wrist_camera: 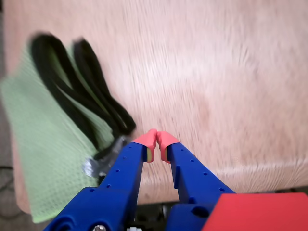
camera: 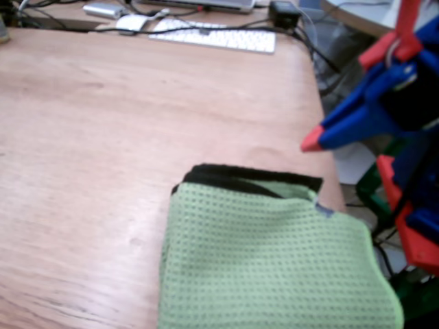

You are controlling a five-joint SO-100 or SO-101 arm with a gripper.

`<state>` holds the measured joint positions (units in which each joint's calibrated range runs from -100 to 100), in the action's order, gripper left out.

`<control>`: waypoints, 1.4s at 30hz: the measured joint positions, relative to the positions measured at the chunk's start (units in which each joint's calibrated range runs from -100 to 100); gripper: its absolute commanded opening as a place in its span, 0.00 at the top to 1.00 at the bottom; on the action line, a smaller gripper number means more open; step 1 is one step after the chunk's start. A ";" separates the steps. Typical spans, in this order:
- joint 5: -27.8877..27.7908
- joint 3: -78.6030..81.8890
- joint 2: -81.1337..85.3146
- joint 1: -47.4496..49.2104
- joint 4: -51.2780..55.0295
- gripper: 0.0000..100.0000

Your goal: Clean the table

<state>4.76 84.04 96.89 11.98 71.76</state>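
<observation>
Claw [wrist_camera: 157, 140] is clenched on nothing, hanging above the bench [camera: 123, 137] edge just beside the green cloth [camera: 267, 267]; with tips together it may only push the cloth off

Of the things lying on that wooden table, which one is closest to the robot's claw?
The green cloth with black edging, lying just beside the gripper. The white keyboard and mouse sit at the table's far edge.

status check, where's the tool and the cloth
Tool shut, empty, above table edge. Green cloth folded, untouched, beside it. Keyboard at far end.
</observation>
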 measured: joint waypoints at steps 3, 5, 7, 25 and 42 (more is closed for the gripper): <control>0.00 -14.25 0.35 0.09 0.33 0.94; -1.03 -23.17 -1.90 4.13 0.33 0.81; -4.84 -28.67 -12.36 10.24 0.33 0.65; -7.91 -62.85 -84.91 10.99 0.00 0.55; -12.55 -70.15 -109.99 12.40 -5.22 0.74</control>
<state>-7.79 13.89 -13.10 24.38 66.54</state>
